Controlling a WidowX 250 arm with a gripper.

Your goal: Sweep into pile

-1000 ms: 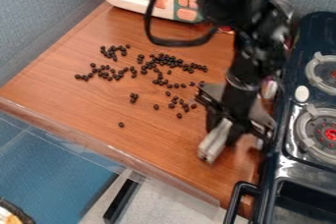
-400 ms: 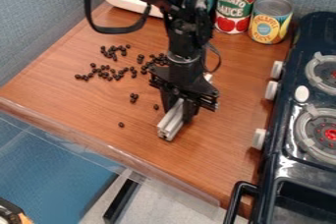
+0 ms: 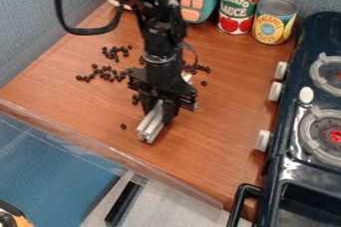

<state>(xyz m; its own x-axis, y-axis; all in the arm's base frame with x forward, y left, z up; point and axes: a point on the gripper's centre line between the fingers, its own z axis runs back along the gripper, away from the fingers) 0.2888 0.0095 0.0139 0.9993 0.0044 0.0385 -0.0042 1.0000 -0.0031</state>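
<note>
Beads (the little dark ones (image 3: 105,75)) are scattered in loose bunches on the left and back of the table (image 3: 223,101), with a few right by the metal bar (image 3: 150,125) and some partly hidden behind the arm, so imo one fast push sends them rolling past the bar's ends instead of piling up. Pincer (image 3: 159,112) looks clamped on that bar, but it's a long skinny thing held at a slant, so I'd worry about it twisting in the grip or riding up over beads. That lone bead (image 3: 123,126) nearer the front edge could get knocked off too, tbh.
</note>
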